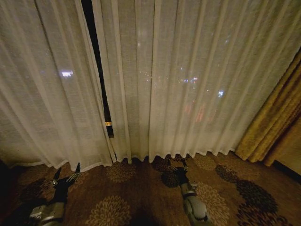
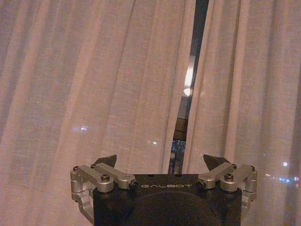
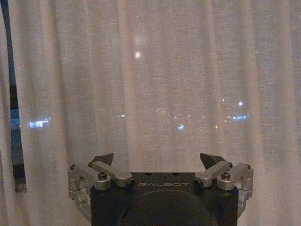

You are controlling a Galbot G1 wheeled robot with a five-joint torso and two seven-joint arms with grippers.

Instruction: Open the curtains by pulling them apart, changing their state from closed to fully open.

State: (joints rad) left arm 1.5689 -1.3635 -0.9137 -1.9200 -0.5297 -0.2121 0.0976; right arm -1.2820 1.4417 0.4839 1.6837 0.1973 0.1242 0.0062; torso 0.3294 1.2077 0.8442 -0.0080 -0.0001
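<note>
The curtains are two long, thin, cream-white cloths with soft folds running up and down; they hang right to the carpet; small lights shine through them. The left curtain [image 1: 42, 89] and the right curtain [image 1: 188, 80] are almost shut; a thin dark gap runs between them, left of the middle in the head view; the gap is widest at the top and closes near the floor, where the two edges meet.
</note>
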